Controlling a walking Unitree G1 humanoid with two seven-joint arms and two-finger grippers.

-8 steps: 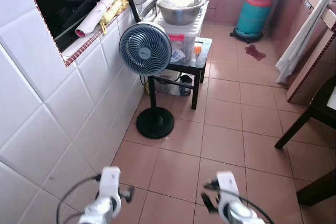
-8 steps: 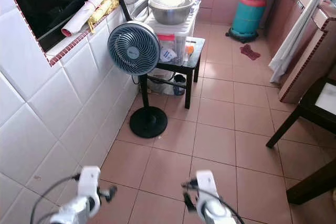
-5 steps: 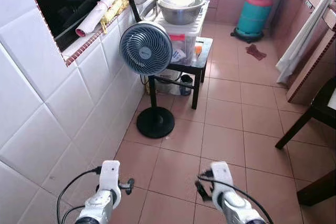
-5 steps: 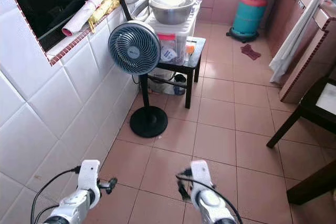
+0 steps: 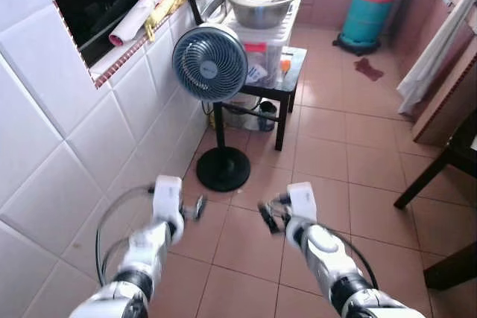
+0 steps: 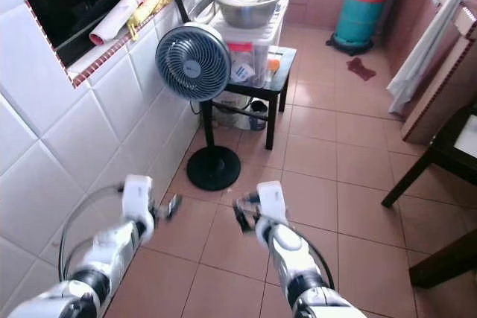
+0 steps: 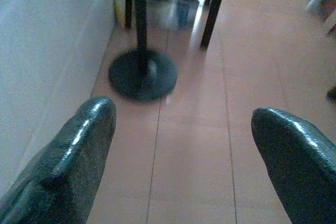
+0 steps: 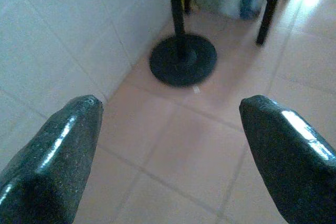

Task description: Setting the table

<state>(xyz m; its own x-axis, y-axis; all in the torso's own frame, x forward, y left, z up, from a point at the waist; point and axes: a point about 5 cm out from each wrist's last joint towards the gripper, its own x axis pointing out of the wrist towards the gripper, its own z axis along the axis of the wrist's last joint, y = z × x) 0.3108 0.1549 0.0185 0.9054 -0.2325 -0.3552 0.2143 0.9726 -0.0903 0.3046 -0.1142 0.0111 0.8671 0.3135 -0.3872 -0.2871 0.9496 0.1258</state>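
Left eye view, nearest the camera: both silver arms reach forward over the tiled floor [image 5: 328,147]. The left gripper [image 7: 184,145] hangs released, its two black fingers [image 7: 79,145] spread wide with nothing between them; the right gripper [image 8: 173,145] is likewise released and holds nothing.

Just ahead of them a standing fan [image 5: 209,63] rises on a black pole from a round black base [image 5: 222,168], close beside the white tiled wall [image 5: 82,139]. A small badge sits at the middle of its grille, too small to read.

Behind the fan stands a small dark bench [image 5: 287,83] carrying a clear plastic box [image 5: 262,46] with a red label and a white sticker on its front; the writing cannot be made out. On the box rests a large metal bowl [image 5: 261,5], shiny grey, with something pale inside it. Under the bench lie a bag and a small container, both blurred.

On the window ledge to the left lies a roll of white paper [image 5: 145,5] beside something yellow.

Farther back a teal gas cylinder [image 5: 369,16] with a pink top stands by the wall, a dark red rag [image 5: 370,70] on the floor near it. At the right edge a dark wooden leg [image 5: 428,173] and a hanging white cloth [image 5: 440,42] show.
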